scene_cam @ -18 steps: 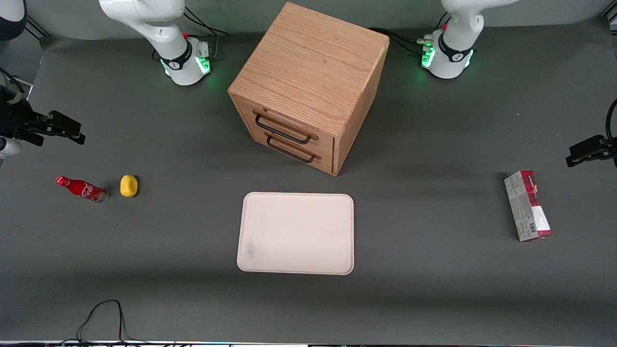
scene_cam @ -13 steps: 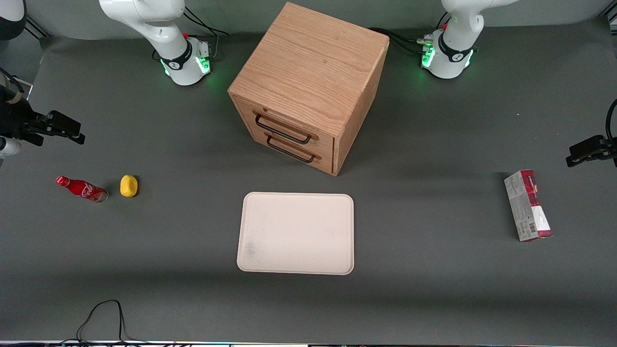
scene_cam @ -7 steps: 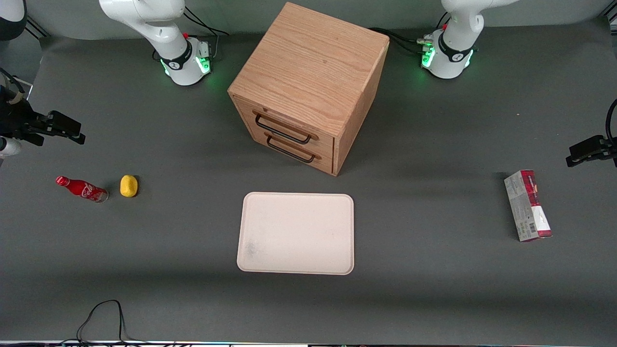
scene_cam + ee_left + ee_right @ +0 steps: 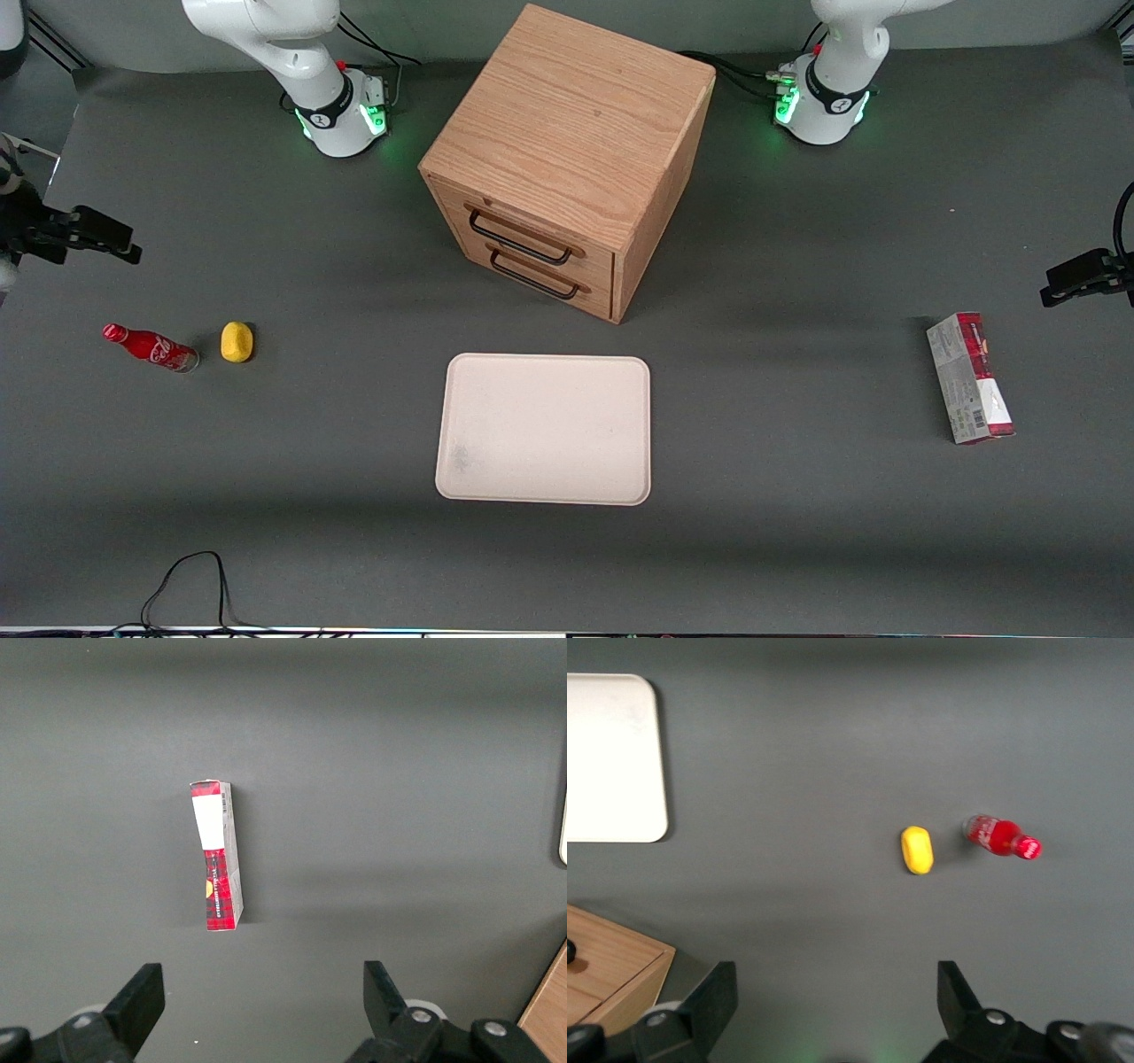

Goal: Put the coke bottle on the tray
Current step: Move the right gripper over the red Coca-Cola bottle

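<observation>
The coke bottle [image 4: 149, 346] lies on its side on the grey desk [image 4: 797, 532] toward the working arm's end, its red cap pointing at that end edge and its clear base turned toward the yellow lump [image 4: 236, 342] just beside it; the two are near but not touching, with a narrow strip of bare mat between them. The gripper [image 4: 84, 237] hangs above the desk close to the same end edge, farther from the front camera than the bottle and well apart from it; in the right wrist view its two dark fingers [image 4: 707, 1005] stand spread wide with nothing between them, and the bottle [image 4: 1002, 836] and the lump [image 4: 917, 850] show on the mat clear of them. The tray [image 4: 544, 429] sits flat near the middle of the desk, nearer the front camera than the wooden cabinet [image 4: 567, 159], whose two drawer fronts with dark handles are turned at an angle toward it. A broad stretch of open mat separates the lump from the tray's nearest rim, and another runs between the tray and the desk's front edge, where a black cable [image 4: 190, 585] loops. The red-and-grey carton [image 4: 969, 377] lies toward the parked arm's end, well apart from the tray.
</observation>
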